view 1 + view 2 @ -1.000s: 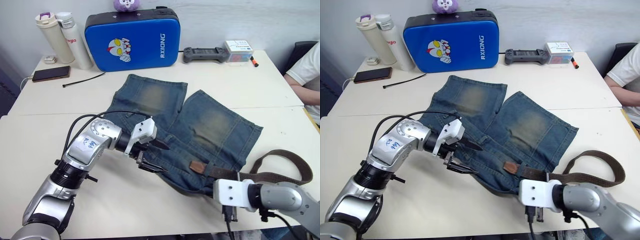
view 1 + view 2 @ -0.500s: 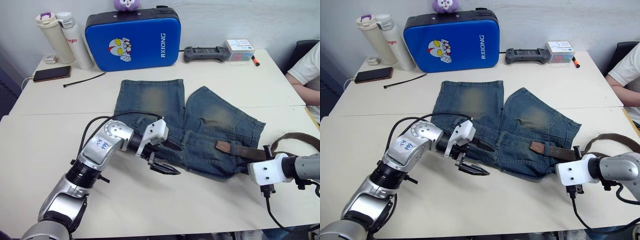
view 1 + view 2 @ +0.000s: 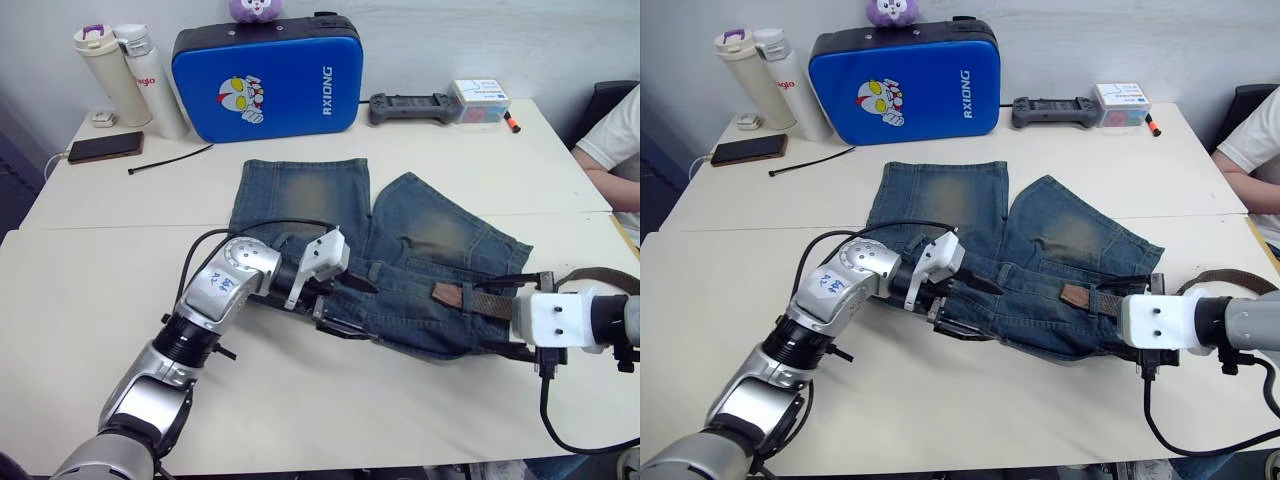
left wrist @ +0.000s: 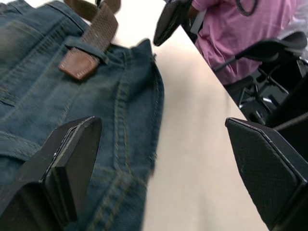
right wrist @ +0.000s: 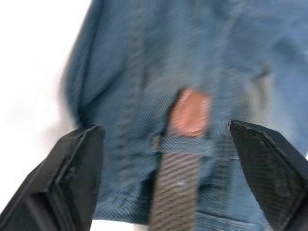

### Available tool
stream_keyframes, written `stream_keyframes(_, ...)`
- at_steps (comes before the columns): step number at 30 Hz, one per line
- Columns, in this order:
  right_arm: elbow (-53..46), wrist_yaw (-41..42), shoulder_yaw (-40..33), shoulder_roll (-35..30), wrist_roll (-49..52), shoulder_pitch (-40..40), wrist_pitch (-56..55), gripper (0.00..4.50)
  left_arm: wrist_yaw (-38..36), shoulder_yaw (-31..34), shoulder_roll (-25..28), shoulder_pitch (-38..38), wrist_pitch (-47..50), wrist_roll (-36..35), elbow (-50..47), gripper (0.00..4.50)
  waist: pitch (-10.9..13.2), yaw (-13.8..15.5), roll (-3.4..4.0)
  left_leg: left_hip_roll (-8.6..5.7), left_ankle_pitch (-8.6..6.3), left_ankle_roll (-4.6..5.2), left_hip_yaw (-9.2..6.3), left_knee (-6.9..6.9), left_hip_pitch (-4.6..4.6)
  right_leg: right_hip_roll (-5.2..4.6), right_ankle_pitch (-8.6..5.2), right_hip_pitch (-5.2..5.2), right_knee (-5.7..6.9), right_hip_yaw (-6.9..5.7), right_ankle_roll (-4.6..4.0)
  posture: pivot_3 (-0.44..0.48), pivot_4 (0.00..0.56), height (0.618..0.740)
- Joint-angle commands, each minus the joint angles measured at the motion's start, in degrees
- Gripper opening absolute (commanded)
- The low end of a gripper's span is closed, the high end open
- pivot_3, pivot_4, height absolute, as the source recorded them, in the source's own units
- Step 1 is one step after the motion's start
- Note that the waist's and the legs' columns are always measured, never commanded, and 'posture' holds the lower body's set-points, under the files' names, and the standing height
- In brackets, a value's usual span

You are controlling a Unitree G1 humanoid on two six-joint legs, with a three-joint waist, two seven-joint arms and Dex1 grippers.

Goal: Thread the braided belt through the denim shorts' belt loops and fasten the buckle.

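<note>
Lying flat on the white table (image 3: pixel 90 290), the denim shorts (image 3: pixel 400 250) carry the braided belt (image 3: pixel 490 300), whose leather tip pokes through one belt loop (image 3: pixel 466 297). Both grippers are spread wide and empty: the left gripper (image 3: pixel 345 305) over the waistband, the right gripper (image 3: pixel 500 315) beside the belt.

Denim shorts (image 3: pixel 400 260): faded blue cloth, coarse twill weave, paler worn patches on legs, tan stitching along seams, frayed hem edge. Braided belt (image 4: pixel 98 31): brown woven strap, rough textured; tip smooth reddish-brown leather, matt. Belt loop (image 5: pixel 185 144) over strap: same denim. Table (image 3: pixel 90 290): smooth cream top, matt. Blue case (image 3: pixel 265 80): glossy smooth shell, black trim. Left gripper (image 3: pixel 345 305) fingers (image 4: pixel 72 159): matt black plastic, fine ribbed pads. Bottles (image 3: pixel 125 80): smooth cream and white plastic.
</note>
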Motion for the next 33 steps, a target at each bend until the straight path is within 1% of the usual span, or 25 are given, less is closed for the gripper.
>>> stream_keyframes(1,-7.3,-5.4,-5.8,2.7,3.6,-0.4,15.1,4.48,6.3,1.5,-4.5,-3.5,1.4,1.5,3.7,4.50,0.0,0.3,-0.01,0.00,0.00,0.00,0.00,0.03,-0.02,-0.01,0.00,0.00,0.01,0.00,0.00,0.000,0.150,0.740)
stream_keyframes(2,-8.7,-6.2,-6.1,3.2,3.4,-0.2,17.8,4.48,8.0,1.6,-6.0,-4.2,2.9,1.6,4.7,4.50,0.0,0.4,-0.02,-0.02,0.00,0.00,0.01,0.04,-0.02,-0.02,0.00,-0.01,0.00,0.00,0.00,0.000,0.150,0.740)
stream_keyframes(4,-12.2,-8.5,-5.9,4.7,3.1,0.8,22.8,4.48,13.2,2.7,-10.4,-7.1,10.2,1.1,8.3,4.50,0.0,0.7,-0.03,-0.02,-0.01,0.01,0.01,0.05,-0.04,-0.02,0.00,-0.01,0.00,0.01,0.01,0.000,0.150,0.740)
stream_keyframes(6,-14.8,-10.0,-5.6,5.8,3.5,1.1,26.5,4.48,14.5,3.1,-12.9,-9.4,15.3,0.3,10.7,4.50,0.0,1.0,-0.04,-0.03,0.00,0.01,0.01,0.06,-0.08,-0.02,0.01,-0.05,0.03,0.01,0.01,0.000,0.150,0.740)
stream_keyframes(8,-17.4,-11.6,-5.2,7.6,4.7,1.0,30.1,4.48,15.2,5.6,-17.0,-12.8,21.4,-2.6,15.4,4.50,0.0,1.1,-0.04,-0.03,0.00,0.01,0.04,0.06,-0.12,-0.02,0.01,-0.12,0.07,0.03,0.01,0.000,0.150,0.740)
stream_keyframes(10,-21.0,-13.3,-4.1,9.5,5.4,1.7,32.7,4.48,17.4,8.9,-21.8,-17.3,25.5,-4.3,22.4,4.50,0.0,1.2,-0.06,-0.02,0.00,0.01,0.03,0.08,-0.16,0.00,0.01,-0.15,0.10,0.01,0.01,0.000,0.150,0.740)
stream_keyframes(14,-24.4,-14.2,-2.4,9.8,4.4,3.5,34.7,4.48,20.0,11.8,-25.4,-22.0,26.9,-4.0,29.6,4.50,0.0,1.1,-0.08,-0.03,0.00,0.00,0.06,0.08,-0.17,-0.02,0.01,-0.16,0.07,0.02,0.02,0.000,0.150,0.740)
stream_keyframes(16,-25.5,-14.9,-2.2,10.7,4.4,5.0,35.4,4.48,21.2,12.1,-26.7,-24.2,27.2,-3.2,33.1,4.50,0.0,1.0,-0.09,-0.03,0.00,0.00,0.07,0.07,-0.15,-0.01,0.01,-0.16,0.09,0.02,0.02,0.000,0.150,0.740)
stream_keyframes(20,-27.2,-16.6,-2.4,12.5,4.9,6.4,36.5,4.48,21.5,9.9,-28.3,-28.6,30.1,-1.2,40.0,4.50,0.0,1.0,-0.11,-0.03,0.02,-0.05,0.08,0.06,-0.15,0.00,0.01,-0.21,0.18,0.04,0.02,0.000,0.150,0.740)
stream_keyframes(27,-28.8,-18.5,-2.1,14.0,5.1,7.1,37.8,4.48,22.7,11.7,-31.4,-32.2,25.9,1.4,50.2,4.50,0.0,1.0,-0.12,-0.05,0.02,-0.05,0.07,0.06,-0.15,-0.02,0.01,-0.22,0.18,0.04,0.02,0.000,0.150,0.740)
stream_keyframes(30,-29.4,-19.0,-2.2,14.5,5.2,7.5,38.3,4.48,22.3,12.1,-32.3,-32.8,25.1,1.9,52.3,4.50,0.0,1.0,-0.11,-0.05,0.02,-0.05,0.08,0.06,-0.15,-0.01,0.01,-0.23,0.19,0.05,0.02,0.000,0.150,0.740)
stream_keyframes(33,-30.4,-18.8,-4.6,14.8,5.6,9.4,39.2,4.48,23.4,12.8,-33.1,-33.2,23.1,2.9,54.4,4.50,0.0,1.0,-0.11,-0.05,0.02,-0.06,0.09,0.05,-0.15,-0.02,0.01,-0.24,0.20,0.05,0.02,0.000,0.150,0.740)
